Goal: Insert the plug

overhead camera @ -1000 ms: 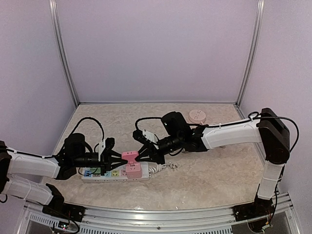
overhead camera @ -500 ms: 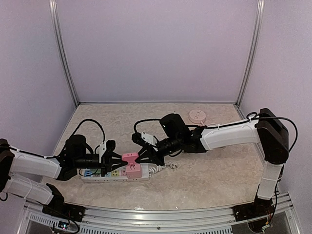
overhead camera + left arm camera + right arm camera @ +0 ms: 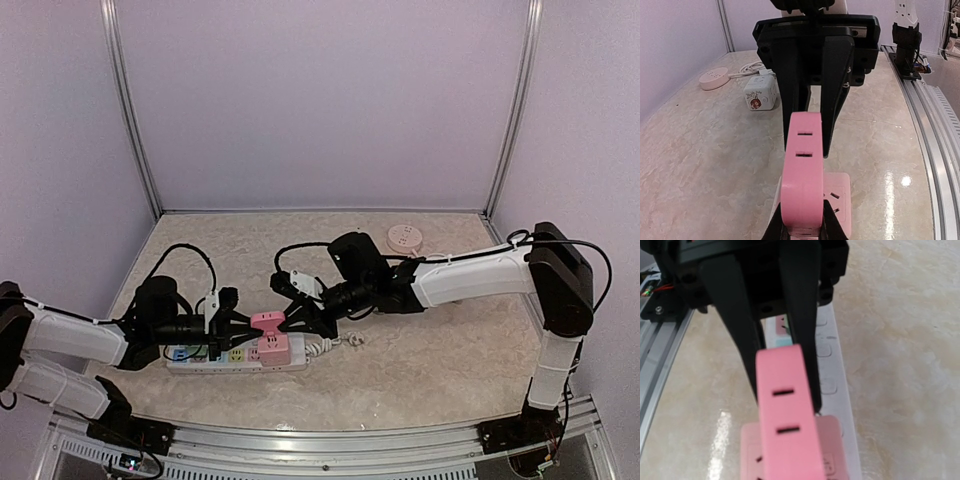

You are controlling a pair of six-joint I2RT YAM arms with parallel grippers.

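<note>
A pink plug [image 3: 266, 321] hangs just above the white power strip [image 3: 215, 362], over the strip's pink socket block [image 3: 273, 348]. My left gripper [image 3: 250, 322] is shut on the plug's left end and my right gripper [image 3: 284, 322] is shut on its right end. The left wrist view shows the plug [image 3: 802, 170] running away from my own fingers toward the right gripper's black fingers [image 3: 835, 80], with the pink block [image 3: 841, 192] below. From the right wrist, the plug [image 3: 787, 425] fills the foreground, the left gripper's fingers [image 3: 735, 315] clamp its far end, and the strip [image 3: 832, 370] lies beneath.
A round pink puck [image 3: 405, 238] sits at the back right of the table. A white cube adapter [image 3: 760, 93] with a cord lies beyond the plug. Black cables loop over both arms. Purple walls enclose three sides; a metal rail [image 3: 330, 440] borders the near edge.
The plug and both grippers have sunk slightly toward the power strip; both grips are unchanged.
</note>
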